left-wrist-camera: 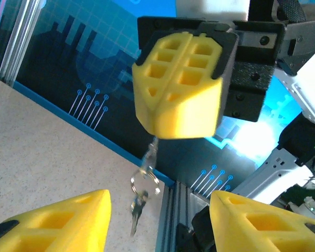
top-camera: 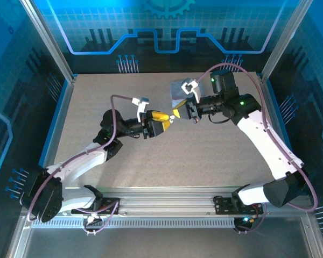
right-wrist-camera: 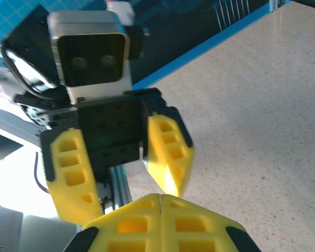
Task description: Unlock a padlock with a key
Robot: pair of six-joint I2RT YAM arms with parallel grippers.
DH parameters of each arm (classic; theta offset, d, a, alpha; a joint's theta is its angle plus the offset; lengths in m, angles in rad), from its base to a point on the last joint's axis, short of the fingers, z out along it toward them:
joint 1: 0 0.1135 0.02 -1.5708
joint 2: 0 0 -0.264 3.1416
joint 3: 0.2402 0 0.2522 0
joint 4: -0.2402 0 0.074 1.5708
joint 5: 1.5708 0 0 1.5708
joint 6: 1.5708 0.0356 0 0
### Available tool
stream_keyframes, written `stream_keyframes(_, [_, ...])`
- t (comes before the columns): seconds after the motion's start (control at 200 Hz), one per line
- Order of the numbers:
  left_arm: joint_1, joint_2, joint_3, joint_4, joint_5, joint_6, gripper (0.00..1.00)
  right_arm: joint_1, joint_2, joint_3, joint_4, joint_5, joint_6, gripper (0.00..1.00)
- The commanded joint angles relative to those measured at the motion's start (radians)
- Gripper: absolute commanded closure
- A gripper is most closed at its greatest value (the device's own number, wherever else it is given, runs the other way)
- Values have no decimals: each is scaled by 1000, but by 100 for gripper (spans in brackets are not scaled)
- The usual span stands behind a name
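Right hand (right-wrist-camera: pixel 160 202) clamped on one key ring (left-wrist-camera: pixel 145 181) — one key (left-wrist-camera: pixel 138 207) dangling; left hand (top-camera: pixel 166 121) spread apart

— Where's the key (left-wrist-camera: pixel 137 210)?
— Low and left of centre in the left wrist view. It's a thin grey sliver, dangling point down from a small metal ring (left-wrist-camera: pixel 145 184).
— And the ring?
— It hangs from a thin metal piece (left-wrist-camera: pixel 151 151) pinched beneath the closed right gripper (left-wrist-camera: pixel 186 89).
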Motion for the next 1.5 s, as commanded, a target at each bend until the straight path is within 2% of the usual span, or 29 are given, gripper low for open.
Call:
stream_keyframes(0.0, [-3, 58, 43, 177, 23, -130, 48, -16, -23, -7, 47, -66, 36, 100])
stream_keyframes(0.11, [-4, 88, 58, 200, 24, -161, 52, -21, -26, -16, 58, -66, 46, 100])
stream_keyframes(0.29, [-4, 83, 66, 142, 0, -146, 59, -34, -29, -26, 64, -57, 55, 100])
stream_keyframes(0.545, [-4, 69, 70, 123, -3, -151, 82, -53, -35, -51, 99, -58, 87, 100])
stream_keyframes(0.705, [-4, 72, 72, 124, -5, -158, 83, -53, -35, -62, 117, -66, 100, 100])
stream_keyframes(0.84, [-4, 85, 76, 147, 0, -180, 71, -54, -38, -75, 128, -69, 110, 100])
stream_keyframes(0.985, [-4, 90, 82, 151, 2, -185, 70, -52, -39, -84, 143, -74, 119, 100])
stream_keyframes(1.106, [-4, 96, 91, 147, 7, -190, 73, -51, -39, -89, 152, -74, 126, 100])
stream_keyframes(1.201, [-4, 99, 91, 136, -3, -194, 80, -48, -38, -92, 161, -68, 132, 100])
stream_keyframes(1.396, [-4, 106, 92, 132, 2, -200, 81, -43, -38, -98, 180, -63, 144, 100])
stream_keyframes(1.496, [-4, 107, 94, 134, 4, -202, 89, -43, -36, -101, 190, -62, 151, 100])
